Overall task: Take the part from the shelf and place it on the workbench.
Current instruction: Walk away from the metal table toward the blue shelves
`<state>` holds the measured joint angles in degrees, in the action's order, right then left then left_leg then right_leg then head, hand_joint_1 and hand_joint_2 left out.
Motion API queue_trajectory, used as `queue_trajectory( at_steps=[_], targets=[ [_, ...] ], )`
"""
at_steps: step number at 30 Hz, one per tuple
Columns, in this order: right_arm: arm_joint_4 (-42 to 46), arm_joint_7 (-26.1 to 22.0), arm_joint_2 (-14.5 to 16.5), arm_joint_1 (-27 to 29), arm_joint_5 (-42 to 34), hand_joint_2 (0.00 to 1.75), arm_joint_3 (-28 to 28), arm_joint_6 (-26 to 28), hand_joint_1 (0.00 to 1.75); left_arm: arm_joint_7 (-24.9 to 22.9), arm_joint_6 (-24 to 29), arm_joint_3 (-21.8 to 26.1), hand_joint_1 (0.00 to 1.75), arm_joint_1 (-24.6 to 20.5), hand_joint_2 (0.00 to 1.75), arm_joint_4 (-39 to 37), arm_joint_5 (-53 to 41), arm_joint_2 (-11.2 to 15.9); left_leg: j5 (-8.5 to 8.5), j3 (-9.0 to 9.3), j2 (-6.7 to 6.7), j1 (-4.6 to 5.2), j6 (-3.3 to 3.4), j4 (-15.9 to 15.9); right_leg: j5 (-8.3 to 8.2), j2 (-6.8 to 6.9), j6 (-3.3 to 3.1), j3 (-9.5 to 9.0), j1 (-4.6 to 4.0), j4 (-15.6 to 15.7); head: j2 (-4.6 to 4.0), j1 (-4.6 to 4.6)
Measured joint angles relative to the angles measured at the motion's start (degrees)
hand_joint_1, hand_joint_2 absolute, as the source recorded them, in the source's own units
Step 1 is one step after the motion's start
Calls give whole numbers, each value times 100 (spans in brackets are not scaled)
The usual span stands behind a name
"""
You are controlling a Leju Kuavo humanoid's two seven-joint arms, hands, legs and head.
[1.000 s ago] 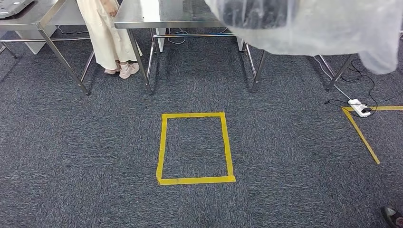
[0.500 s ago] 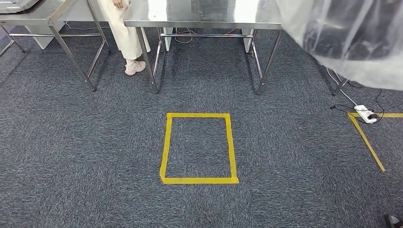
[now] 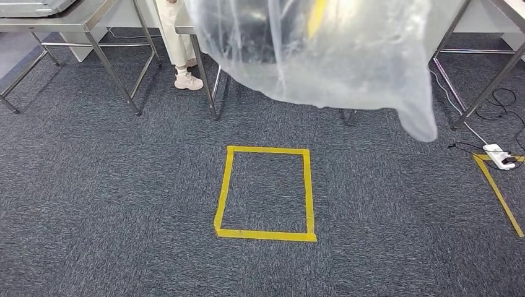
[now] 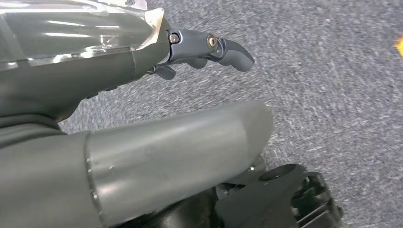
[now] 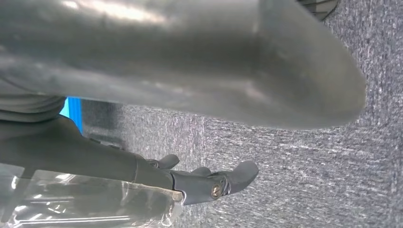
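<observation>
We see clear plastic high in front, both hands open and empty: left hand point(image 4: 142, 52), right hand point(image 5: 157, 183). Pickup not done yet; workbench point(image 3: 74, 21) ahead, placing still left.

We stand in a lab or test workshop: grey carpet tiles point(image 3: 124, 204) bear a yellow tape rectangle point(image 3: 266, 193). Beyond that rectangle stand steel-legged tables point(image 3: 93, 37), and well to its right a power strip point(image 3: 499, 156) trails cables.
</observation>
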<state>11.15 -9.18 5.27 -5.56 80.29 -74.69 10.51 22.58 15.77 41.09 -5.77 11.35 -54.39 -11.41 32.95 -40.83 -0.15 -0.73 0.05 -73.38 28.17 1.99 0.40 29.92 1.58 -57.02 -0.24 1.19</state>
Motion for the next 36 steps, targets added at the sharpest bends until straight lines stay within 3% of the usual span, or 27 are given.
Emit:
queue_trajectory(
  at_steps=[1,3,4,6,8,9,11,13,14,15,16,18,20,22,23,25,27,29,30,31,33,35,36],
  targets=[
    [0,0,2,-2,1,0,1,-4,0,-5,-2,0,0,2,0,0,-1,1,-162,116,27,-5,6,233,6,40,3,-5,2,0,0,5],
    [0,0,8,-8,8,0,2,-12,0,-24,-9,0,0,-11,0,1,-7,4,-525,538,179,8,45,1030,24,109,24,-29,-11,1,0,28],
    [0,-2,10,-9,11,0,3,-17,0,-33,-14,0,0,-22,0,1,-11,7,-627,695,243,25,70,1335,37,138,47,-43,-26,3,0,29],
    [0,-7,15,-10,15,0,4,-33,0,-43,-26,0,0,-36,0,1,-16,10,-652,781,270,70,120,1530,52,196,115,-63,-53,18,1,22],
    [0,-8,21,-19,15,0,7,-65,0,-46,-34,0,0,-33,0,1,-19,12,-689,800,164,83,199,1591,65,246,192,-90,-58,34,2,14],
    [0,-8,22,-22,14,0,8,-97,0,-47,-36,0,0,-32,0,1,-21,11,-722,826,113,79,246,1642,118,205,210,-74,-62,-31,0,6],
    [-1,10,21,-22,1,0,9,-234,0,-50,-44,-1,0,-39,0,1,-30,7,-786,862,14,59,321,1722,389,12,171,147,-61,-535,0,-38],
    [-3,46,21,-7,-9,0,9,-427,0,-53,-57,-2,0,-44,0,1,-41,5,-800,845,-115,77,350,1728,713,-129,122,537,-62,-1325,1,-93],
    [-4,68,20,5,-5,0,9,-512,0,-57,-60,-2,0,-40,0,1,-46,5,-801,842,-190,88,353,1726,773,-155,133,672,-65,-1569,0,-114],
    [-4,85,15,15,2,0,9,-578,0,-62,-61,-2,0,-34,0,1,-52,5,-802,845,-268,101,354,1722,723,-173,169,692,-69,-1573,0,-125],
    [-4,100,10,20,13,0,11,-631,0,-68,-59,-2,0,-28,0,1,-56,4,-803,851,-345,113,355,1718,580,-204,212,594,-75,-1339,0,-132],
    [-3,113,-10,23,36,0,19,-698,0,-74,-46,-2,0,-24,0,1,-59,-5,-797,854,-487,142,346,1692,205,-409,253,229,-89,-499,0,-149],
    [-3,114,-23,19,61,0,40,-742,0,-71,-24,-2,0,-20,0,-1,-67,-14,-783,829,-600,167,316,1657,14,-561,193,19,-103,16,0,-154],
    [-4,113,-25,11,82,0,67,-767,0,-65,-5,-2,0,0,0,-1,-81,-14,-784,794,-697,169,265,1644,-17,-496,109,-23,-105,84,0,-145],
    [-4,109,-21,5,88,0,79,-770,0,-60,7,-3,0,15,0,-1,-89,-11,-771,779,-676,165,238,1622,-29,-443,77,-45,-83,98,1,-137],
    [-4,82,-16,6,92,0,95,-774,0,-32,51,-12,0,29,87,-1,-120,-10,-591,652,-422,159,167,1354,-45,-312,3,-82,-27,135,1,-93],
    [-4,37,-17,25,87,0,101,-783,0,38,129,-28,0,14,175,-1,-149,-14,-216,310,-121,111,80,668,-28,-162,-50,-103,-25,144,1,-46],
    [-4,-15,-15,38,79,0,101,-786,0,156,214,-36,0,3,175,-1,-147,-19,-8,-31,-30,26,-1,51,-5,-9,-59,-113,-23,141,1,-38],
    [-4,-41,-9,38,77,0,102,-781,0,229,241,-36,0,2,175,-1,-126,-21,-65,-67,-4,-13,-37,17,7,58,-49,-120,-12,139,1,-36],
    [-4,-63,0,37,85,0,106,-774,0,313,248,-31,0,2,175,-1,-81,-20,-226,25,37,-50,-68,218,24,120,-26,-136,4,137,2,-31],
    [-4,-97,22,37,115,0,126,-750,0,486,202,-5,0,-9,175,1,46,-16,-602,440,243,-87,-105,999,77,225,50,-182,15,126,2,-3],
    [-3,-116,38,36,137,0,154,-728,0,603,131,33,0,-27,175,1,136,-11,-746,709,381,-71,-63,1486,133,316,140,-213,-22,125,1,4],
    [-2,-121,43,32,140,0,168,-721,0,629,107,49,0,-32,175,1,155,-9,-730,726,370,-42,-17,1530,150,362,185,-235,-45,136,1,-7]
  ],
)
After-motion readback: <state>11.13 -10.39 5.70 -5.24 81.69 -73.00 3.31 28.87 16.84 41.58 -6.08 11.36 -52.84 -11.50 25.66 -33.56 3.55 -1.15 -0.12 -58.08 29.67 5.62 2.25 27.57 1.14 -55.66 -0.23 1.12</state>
